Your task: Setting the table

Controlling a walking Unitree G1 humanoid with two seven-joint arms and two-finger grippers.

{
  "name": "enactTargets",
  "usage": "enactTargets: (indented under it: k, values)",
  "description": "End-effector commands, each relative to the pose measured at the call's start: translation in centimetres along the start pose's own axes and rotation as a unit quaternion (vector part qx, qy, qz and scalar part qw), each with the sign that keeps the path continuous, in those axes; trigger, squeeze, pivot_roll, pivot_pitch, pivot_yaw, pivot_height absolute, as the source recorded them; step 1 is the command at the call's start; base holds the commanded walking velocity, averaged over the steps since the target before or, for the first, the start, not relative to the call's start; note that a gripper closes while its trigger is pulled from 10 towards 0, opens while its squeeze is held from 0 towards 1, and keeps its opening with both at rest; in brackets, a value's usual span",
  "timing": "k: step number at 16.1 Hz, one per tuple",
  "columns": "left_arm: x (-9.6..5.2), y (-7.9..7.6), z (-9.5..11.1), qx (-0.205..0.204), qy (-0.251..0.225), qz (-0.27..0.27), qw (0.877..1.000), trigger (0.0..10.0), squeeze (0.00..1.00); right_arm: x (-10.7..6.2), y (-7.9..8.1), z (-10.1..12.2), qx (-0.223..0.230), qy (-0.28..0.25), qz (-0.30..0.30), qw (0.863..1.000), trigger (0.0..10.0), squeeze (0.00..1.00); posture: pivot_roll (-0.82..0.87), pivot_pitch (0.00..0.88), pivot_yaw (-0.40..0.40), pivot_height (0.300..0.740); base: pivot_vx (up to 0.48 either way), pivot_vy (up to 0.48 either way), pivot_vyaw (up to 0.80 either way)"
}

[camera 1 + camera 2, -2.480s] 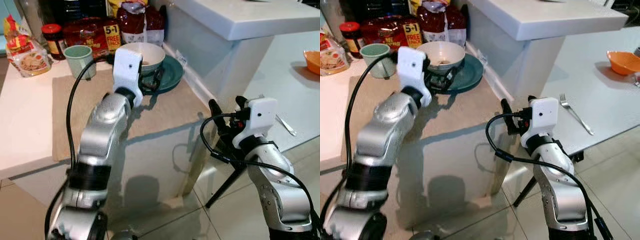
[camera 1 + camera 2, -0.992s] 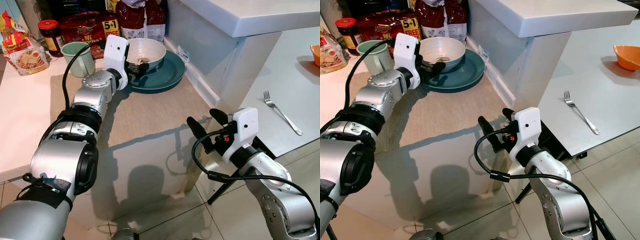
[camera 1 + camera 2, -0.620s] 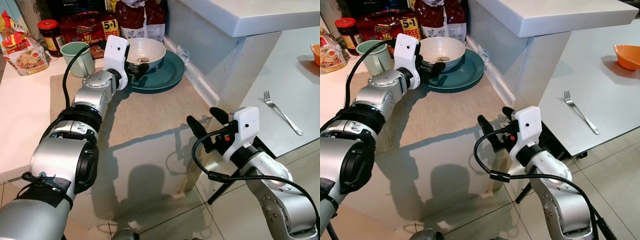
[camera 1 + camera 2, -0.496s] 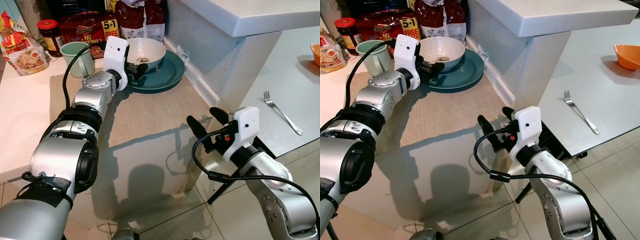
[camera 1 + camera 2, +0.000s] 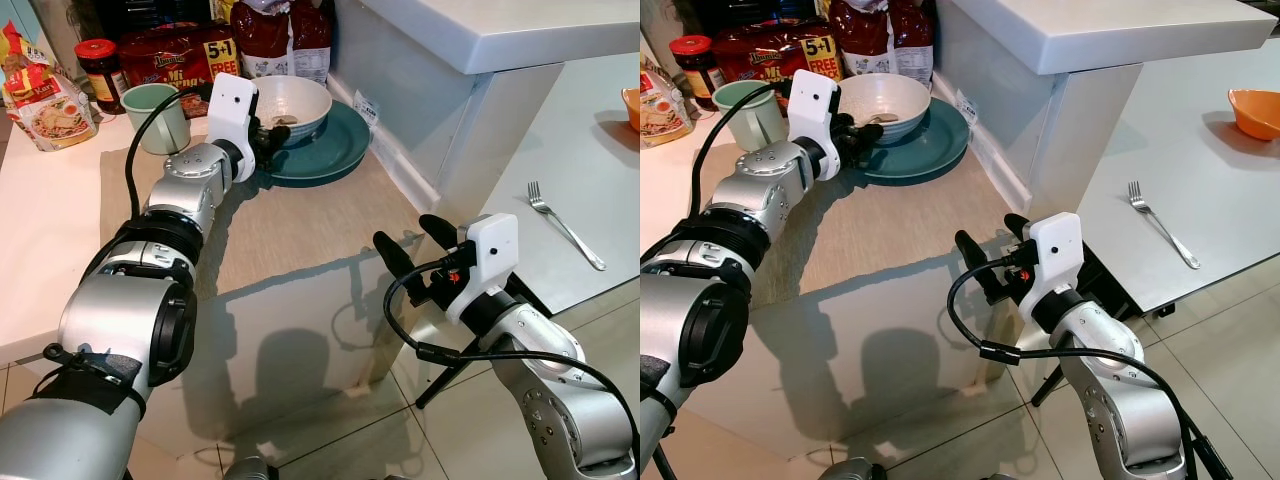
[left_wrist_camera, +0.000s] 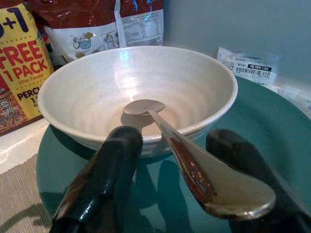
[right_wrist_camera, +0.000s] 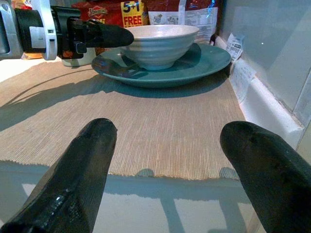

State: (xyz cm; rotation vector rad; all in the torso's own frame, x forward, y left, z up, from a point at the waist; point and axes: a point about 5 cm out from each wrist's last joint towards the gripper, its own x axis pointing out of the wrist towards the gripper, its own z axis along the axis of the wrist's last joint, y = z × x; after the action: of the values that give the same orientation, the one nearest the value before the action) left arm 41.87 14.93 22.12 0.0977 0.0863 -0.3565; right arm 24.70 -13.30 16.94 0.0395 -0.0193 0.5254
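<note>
Left tool [image 6: 167, 179] spread wide beside spoon [image 6: 194, 170] in bowl [image 6: 136, 92], right tool [image 7: 175, 170] spread, holding nothing

Bright, sharp frames — hard arm shadows; nearest wrist-view foreground perhaps blurred.

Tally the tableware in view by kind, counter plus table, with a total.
Bowls: 2, white bowl and orange bowl
Plates: 1, teal plate
Cups: 1, green cup
Spoons: 1, spoon resting in the white bowl
Forks: 1, fork
Total: 6
</note>
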Motion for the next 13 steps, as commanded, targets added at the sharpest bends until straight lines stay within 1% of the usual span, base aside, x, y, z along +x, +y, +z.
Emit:
enactTargets:
  k: [1,13]
  values:
    - [0.13,0.02,1.16,0.008,-0.012,-0.004,1.000,0.0,0.00,-0.15,0.11,0.19,-0.002,-0.002,0.006,1.000,10.0,0.00,0.00,0.039,-0.004,0.740,0.000,0.000,0.00]
    - [0.13,-0.02,1.45,0.017,-0.020,-0.009,1.000,0.0,0.00,-0.12,0.12,0.22,-0.003,-0.003,0.005,1.000,10.0,0.00,0.00,0.050,-0.002,0.740,0.000,0.000,0.00]
